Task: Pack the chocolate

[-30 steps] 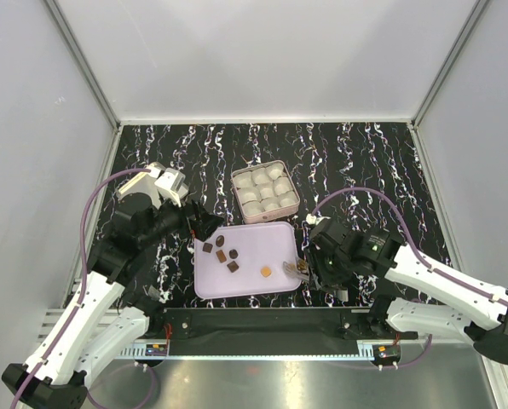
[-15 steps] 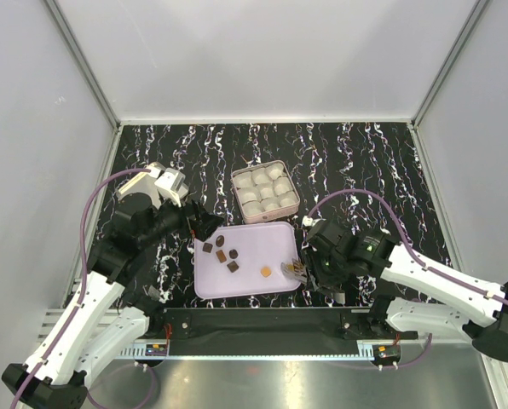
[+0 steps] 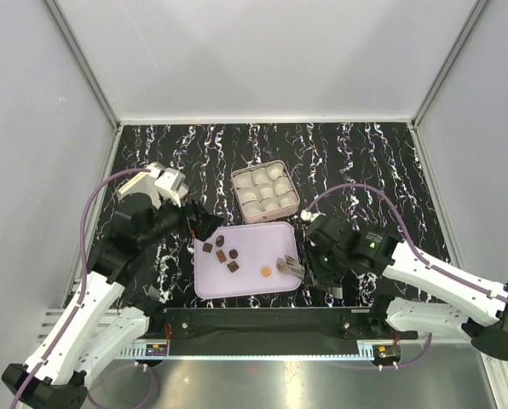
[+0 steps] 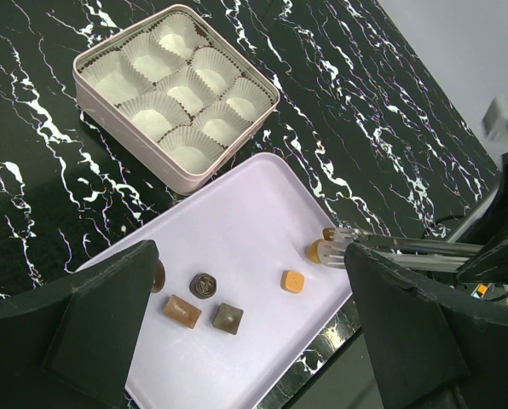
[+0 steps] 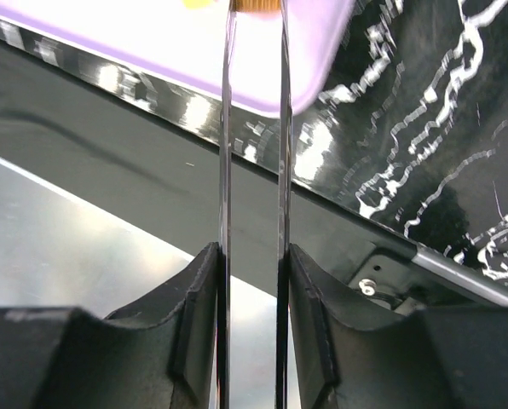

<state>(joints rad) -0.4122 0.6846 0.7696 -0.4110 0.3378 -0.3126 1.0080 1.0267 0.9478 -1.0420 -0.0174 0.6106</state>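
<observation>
**Six chocolates loose on the tray, a seventh in the right pincer**

Nine white fluted paper cups sat three by three in the square pale-pink tin, and each cup stood empty. Just beside the tin's near corner lay the lavender tray, smooth, shallow and round-cornered, on the black, white-veined tabletop.

Five pieces were bunched on the tray's left half: a round dark piece, a tan bar, two dark squares, and a dark piece partly hidden behind my left finger. An orange cube sat apart from them, nearer the middle.

My right pincer reached in over the tray's right edge. Its long, thin metal blades were drawn narrow, with an orange-tan chocolate pinched between their tips, close to the orange cube. I could not tell whether that piece touched the tray.

My left pincer hovered over the tray's far-left corner with its black jaws spread wide, gripping nothing.
</observation>
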